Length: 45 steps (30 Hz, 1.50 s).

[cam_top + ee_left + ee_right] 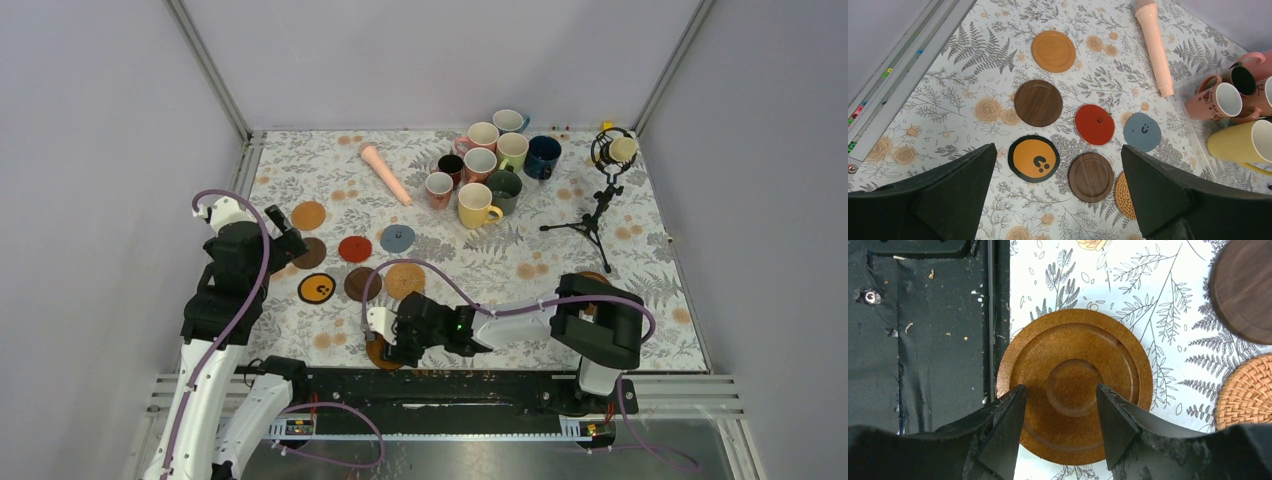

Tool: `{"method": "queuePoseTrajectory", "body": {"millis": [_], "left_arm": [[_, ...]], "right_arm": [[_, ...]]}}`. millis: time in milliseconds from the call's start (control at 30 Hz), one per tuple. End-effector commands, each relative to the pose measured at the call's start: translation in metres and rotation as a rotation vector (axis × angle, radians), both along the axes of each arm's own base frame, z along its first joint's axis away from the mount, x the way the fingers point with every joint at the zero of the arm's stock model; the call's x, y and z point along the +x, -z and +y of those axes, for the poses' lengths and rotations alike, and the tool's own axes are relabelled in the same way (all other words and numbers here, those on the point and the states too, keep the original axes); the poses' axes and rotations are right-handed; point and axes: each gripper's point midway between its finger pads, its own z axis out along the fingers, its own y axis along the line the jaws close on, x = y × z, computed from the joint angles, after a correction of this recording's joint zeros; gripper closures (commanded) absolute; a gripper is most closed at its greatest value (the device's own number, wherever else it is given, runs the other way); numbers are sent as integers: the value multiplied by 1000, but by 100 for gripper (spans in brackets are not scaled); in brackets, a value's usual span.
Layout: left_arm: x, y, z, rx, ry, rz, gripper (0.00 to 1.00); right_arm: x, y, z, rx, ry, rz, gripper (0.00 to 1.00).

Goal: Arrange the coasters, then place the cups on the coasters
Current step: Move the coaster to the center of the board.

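Seven coasters lie in a loose cluster at left centre: orange wood [308, 215] [1053, 51], dark brown [310, 253] [1038, 102], red [1094, 124], grey-blue [1142, 132], yellow-orange with a black rim [1033, 158], a second dark brown [1091, 177] and tan woven [1124, 196]. Another brown grooved coaster [1075, 385] [380, 352] sits at the table's near edge, slightly overhanging it. My right gripper [1060, 405] [387, 345] hovers over this one, open, fingertips above its face. High above the cluster, my left gripper [1058, 200] [292, 243] is open wide and empty. The cups [490, 170] stand bunched at the back.
A long pink tapered stick [386, 172] lies left of the cups. A small black tripod microphone [600, 190] stands at the back right. The black rail [923, 340] runs along the table's near edge beside the grooved coaster.
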Motion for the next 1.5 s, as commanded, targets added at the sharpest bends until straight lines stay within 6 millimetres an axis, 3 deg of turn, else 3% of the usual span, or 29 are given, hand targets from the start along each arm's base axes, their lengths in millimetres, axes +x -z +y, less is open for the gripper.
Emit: {"method": "queuePoseTrajectory", "body": {"millis": [0,500,967,1233,1467], "left_arm": [[-1,-10,8,9,-42,-30,1],[-3,-10,12,15,-64,-29,1],[-4,-11,13,18,-71,-29,1],[-4,-10,13,18,-73,-25,1],[-3,-9,13,19,-72,-21,1]], "right_arm": [[4,-13,23,47,-16,-32,39],[11,-1,55,58,-11,-21,41],[47,2,73,70,57,-169,41],[57,4,86,83,74,-148,41],[68,9,83,87,97,-145,41]]}}
